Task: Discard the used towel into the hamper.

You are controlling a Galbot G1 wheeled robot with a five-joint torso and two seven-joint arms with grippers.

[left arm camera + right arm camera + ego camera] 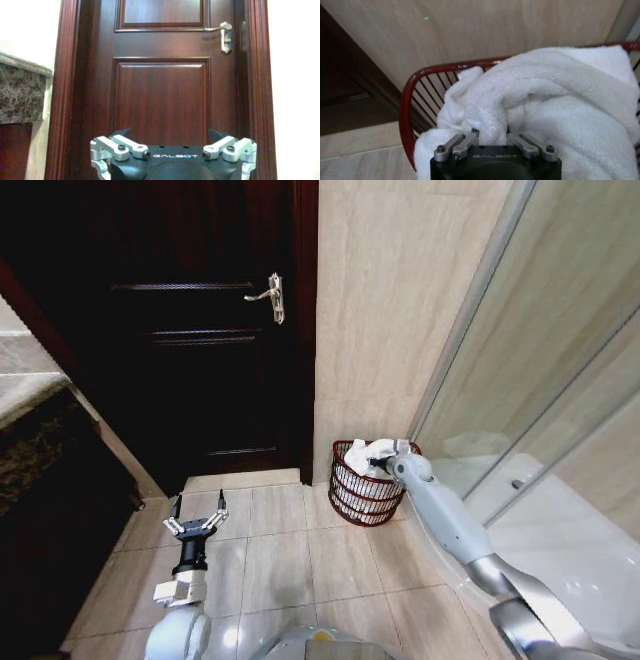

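The hamper (358,502) is a small dark-red wire basket on the floor tiles against the beige wall, beside the shower glass. The white towel (364,450) is bunched over its open top and drapes across the rim (418,78). My right gripper (384,465) reaches over the basket's mouth. In the right wrist view the gripper (492,132) is shut on a fold of the towel (555,93). My left gripper (197,515) hangs open above the floor in front of the door, holding nothing, and its spread fingers (122,133) face the door panel.
A dark wooden door (200,330) with a metal handle (270,295) is closed at the back left. A stone-topped counter (30,430) stands at the left. The glass shower screen (540,380) runs along the right, close to the hamper. Floor tiles (290,550) lie open between the arms.
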